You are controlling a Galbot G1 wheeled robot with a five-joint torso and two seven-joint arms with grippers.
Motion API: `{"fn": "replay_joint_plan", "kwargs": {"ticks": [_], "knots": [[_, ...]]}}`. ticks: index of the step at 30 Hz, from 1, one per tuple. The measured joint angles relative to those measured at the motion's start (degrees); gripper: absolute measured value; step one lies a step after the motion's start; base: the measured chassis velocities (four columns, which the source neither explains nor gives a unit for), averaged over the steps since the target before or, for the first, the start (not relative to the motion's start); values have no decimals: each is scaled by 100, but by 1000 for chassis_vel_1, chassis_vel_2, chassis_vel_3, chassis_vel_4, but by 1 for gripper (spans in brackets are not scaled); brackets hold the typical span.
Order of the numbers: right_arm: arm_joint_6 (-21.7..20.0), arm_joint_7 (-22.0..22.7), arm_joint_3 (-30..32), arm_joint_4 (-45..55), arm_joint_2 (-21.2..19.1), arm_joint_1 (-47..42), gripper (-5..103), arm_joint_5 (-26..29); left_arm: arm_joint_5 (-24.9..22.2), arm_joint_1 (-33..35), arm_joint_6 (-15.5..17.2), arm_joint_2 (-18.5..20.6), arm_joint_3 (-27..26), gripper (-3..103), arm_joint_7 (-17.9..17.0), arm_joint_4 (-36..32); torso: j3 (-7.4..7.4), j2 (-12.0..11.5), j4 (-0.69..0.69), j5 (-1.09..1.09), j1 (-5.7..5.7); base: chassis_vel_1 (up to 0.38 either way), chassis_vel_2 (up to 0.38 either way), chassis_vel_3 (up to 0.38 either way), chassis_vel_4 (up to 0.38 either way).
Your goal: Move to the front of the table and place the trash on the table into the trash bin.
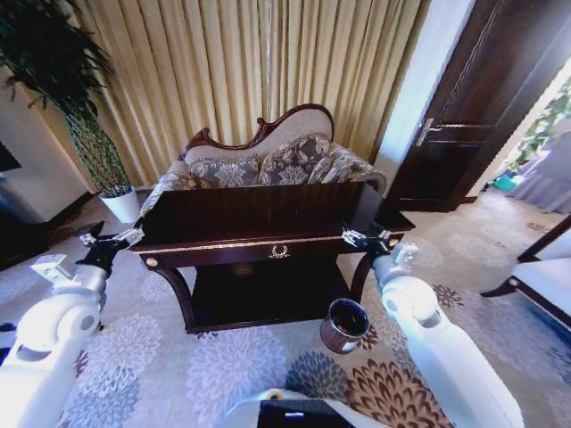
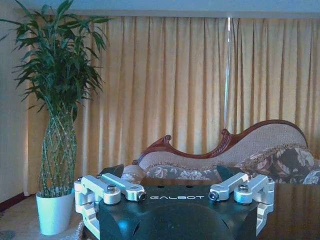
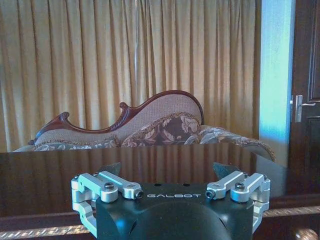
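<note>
Two arms extend forward from the robot's base, one on each side of the desk. The left gripper (image 1: 114, 241) is held at the desk's left front corner; in its wrist view the jaws stand spread, with nothing between them. The right gripper (image 1: 366, 239) is held at the right front corner, level with the gold trim, jaws likewise spread and empty.

One trash bin (image 1: 344, 325) stands upright on the patterned carpet (image 1: 223, 366), just in front of the desk's right leg and beside the right forearm; its dark interior faces up.

One desk (image 1: 259, 214), dark and glossy, carries a gold emblem (image 1: 278, 252) at front centre and a lower shelf beneath. No trash can be made out on its reflective top.

Behind the desk stands one sofa (image 1: 268, 160) with patterned cushions. One potted plant (image 2: 55, 150) in a white pot is at far left, curtains (image 1: 250, 71) behind, and one dark door (image 1: 482, 98) at far right.
</note>
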Motion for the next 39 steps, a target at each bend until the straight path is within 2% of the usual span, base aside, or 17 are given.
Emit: {"fn": "replay_joint_plan", "kwargs": {"ticks": [39], "knots": [[16,-7,251,175,-39,-263,100,23,0,204,-107,-50,-133,100,35,-161,-1,1,0,0,-2,171,-163,-169,170]]}}
